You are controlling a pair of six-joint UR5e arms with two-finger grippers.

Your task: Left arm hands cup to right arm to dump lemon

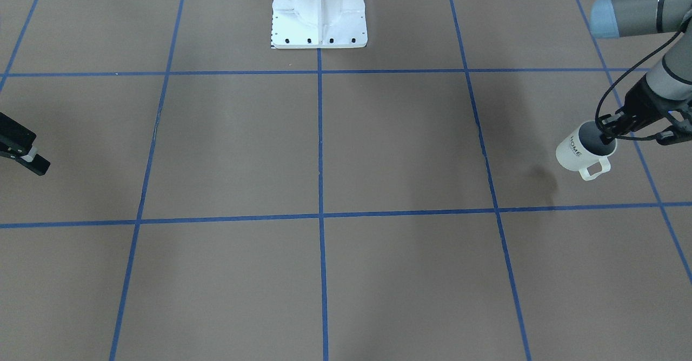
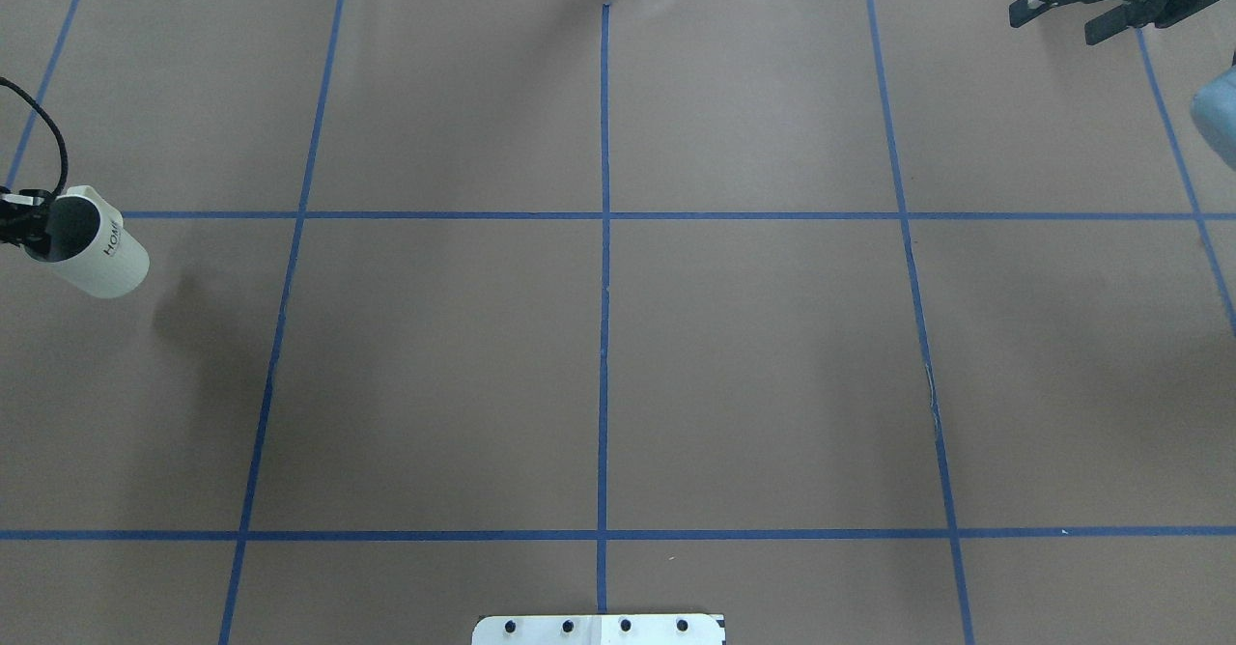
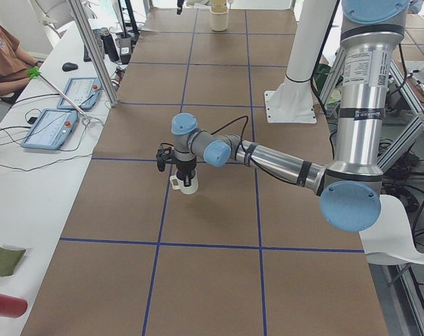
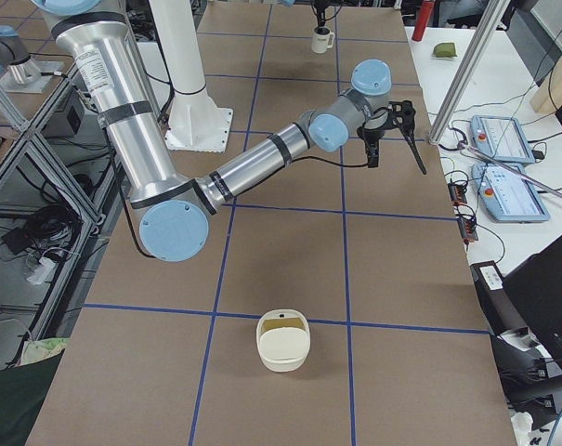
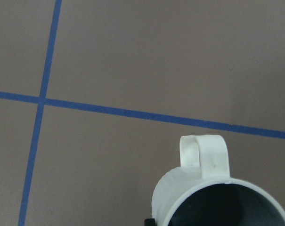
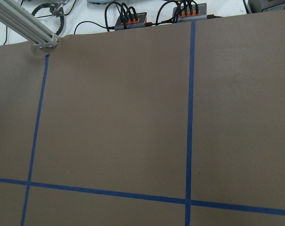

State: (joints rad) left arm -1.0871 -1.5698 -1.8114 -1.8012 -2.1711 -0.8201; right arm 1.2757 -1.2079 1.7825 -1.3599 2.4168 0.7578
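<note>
The off-white cup (image 1: 573, 153) with "HOME" on its side hangs tilted above the table at the robot's far left, its shadow lying apart from it. My left gripper (image 1: 608, 135) is shut on its rim, one finger inside. The cup also shows in the overhead view (image 2: 106, 259) and the left wrist view (image 5: 180, 197), handle pointing away. The lemon is not visible; the cup's inside looks dark grey. My right gripper (image 2: 1057, 19) is open and empty, far across the table at the back right, and it also shows in the exterior right view (image 4: 397, 160).
The brown table (image 2: 753, 355) carries a grid of blue tape lines. The white robot base (image 1: 319, 15) stands at the robot's edge. An off-white tub (image 4: 282, 344) with something yellowish inside sits on the table at the robot's right end. Control pendants (image 4: 499, 177) lie beyond the far edge.
</note>
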